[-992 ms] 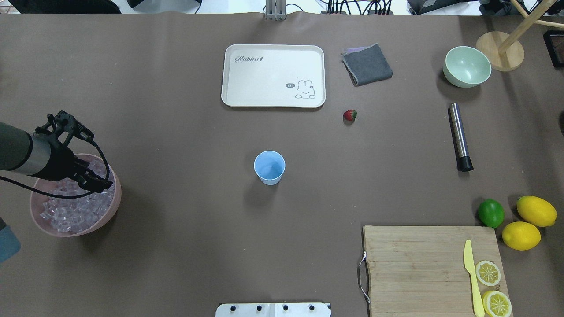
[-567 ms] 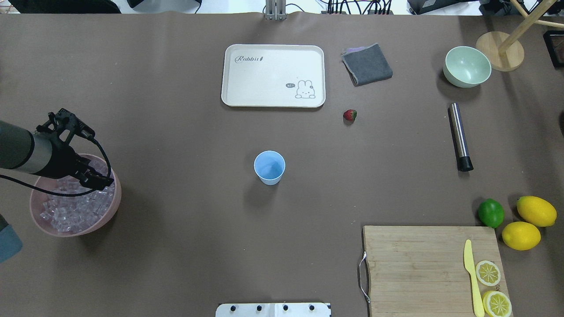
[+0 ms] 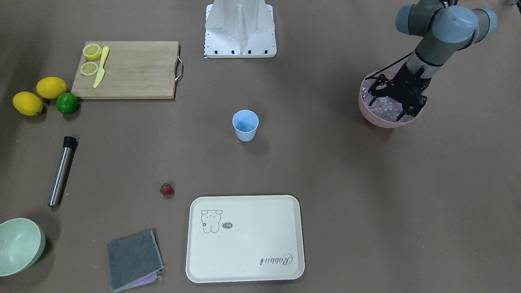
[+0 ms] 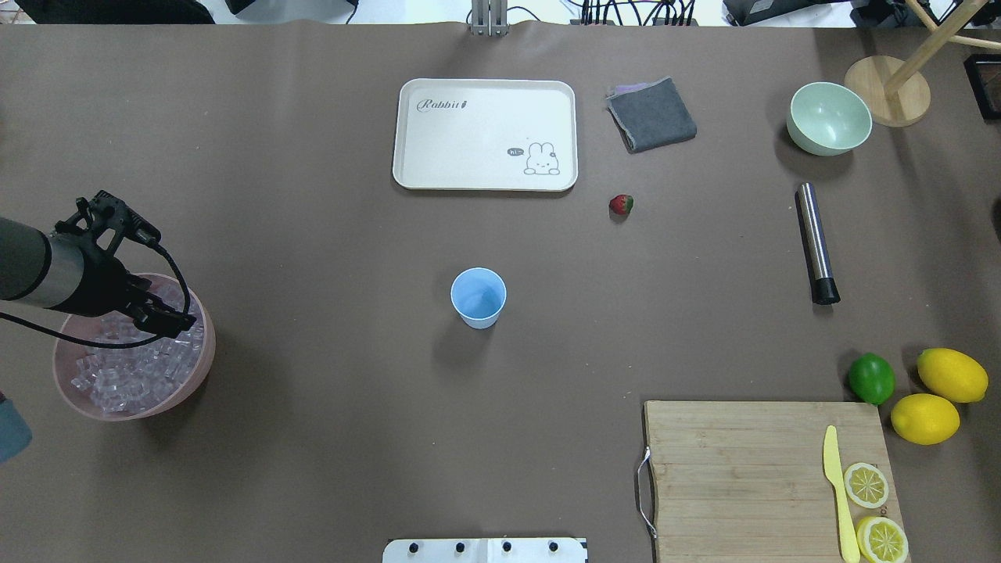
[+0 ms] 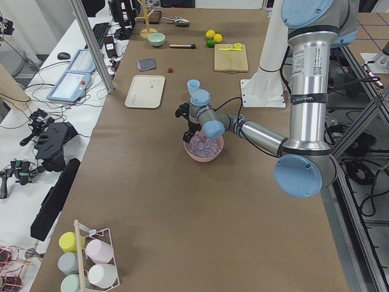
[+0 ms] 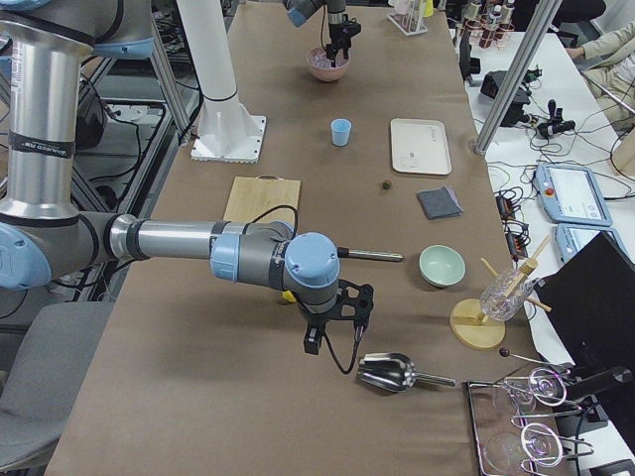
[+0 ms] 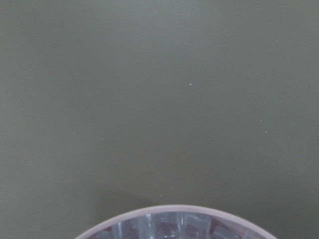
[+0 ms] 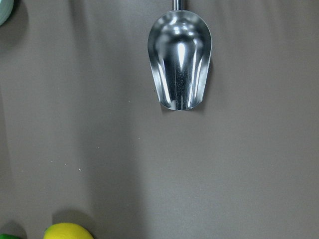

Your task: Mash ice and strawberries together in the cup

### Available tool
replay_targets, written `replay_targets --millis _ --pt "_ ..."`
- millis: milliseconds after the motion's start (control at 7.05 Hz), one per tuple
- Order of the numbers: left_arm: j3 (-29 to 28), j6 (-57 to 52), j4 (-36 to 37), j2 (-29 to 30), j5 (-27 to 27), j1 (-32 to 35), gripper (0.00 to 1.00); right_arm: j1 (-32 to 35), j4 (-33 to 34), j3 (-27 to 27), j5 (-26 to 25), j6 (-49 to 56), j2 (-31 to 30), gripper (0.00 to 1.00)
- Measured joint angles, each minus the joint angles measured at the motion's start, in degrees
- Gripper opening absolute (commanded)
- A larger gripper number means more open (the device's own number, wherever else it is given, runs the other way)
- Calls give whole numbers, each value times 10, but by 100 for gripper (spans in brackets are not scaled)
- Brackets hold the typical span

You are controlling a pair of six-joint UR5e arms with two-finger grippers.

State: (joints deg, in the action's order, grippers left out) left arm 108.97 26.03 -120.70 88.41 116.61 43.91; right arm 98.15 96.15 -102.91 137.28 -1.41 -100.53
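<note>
Honestly, almost nothing of the job was done. The brown table (image 4: pixel 313 438) held most things well apart. At its left edge sat the pink bowl (image 4: pixel 205 356). Far off to the right my right gripper (image 6: pixel 333 332) hovered above a metal scoop (image 8: pixel 180 64) lying on the table. It showed only from the side, but its fingers were apart.

The cup (image 4: pixel 478 297) stood upright in the middle, empty as far as I could see. The strawberry (image 4: pixel 621 205) lay on the bare table, farther off and to the right of the cup, near a corner of the white tray (image 4: pixel 485 90).

Smallest of all, the ice (image 4: pixel 117 379) was heaped in the pink bowl. My left gripper (image 3: pixel 392 106) hung just over that heap — fingers apart.

So the ice had to go over, then the berry, then the mashing — all of it left, I judged.
</note>
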Motion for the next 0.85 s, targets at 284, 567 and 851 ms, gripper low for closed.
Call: replay_targets --millis 284,567,851 --pt "-5 1 0 1 -13 -4 97 0 -1 0 0 0 0 100" --pt "-8 1 0 1 -19 -10 97 0 -1 0 0 1 0 100" --pt "-8 2 0 1 -19 -17 97 3 -1 0 0 1 0 100"
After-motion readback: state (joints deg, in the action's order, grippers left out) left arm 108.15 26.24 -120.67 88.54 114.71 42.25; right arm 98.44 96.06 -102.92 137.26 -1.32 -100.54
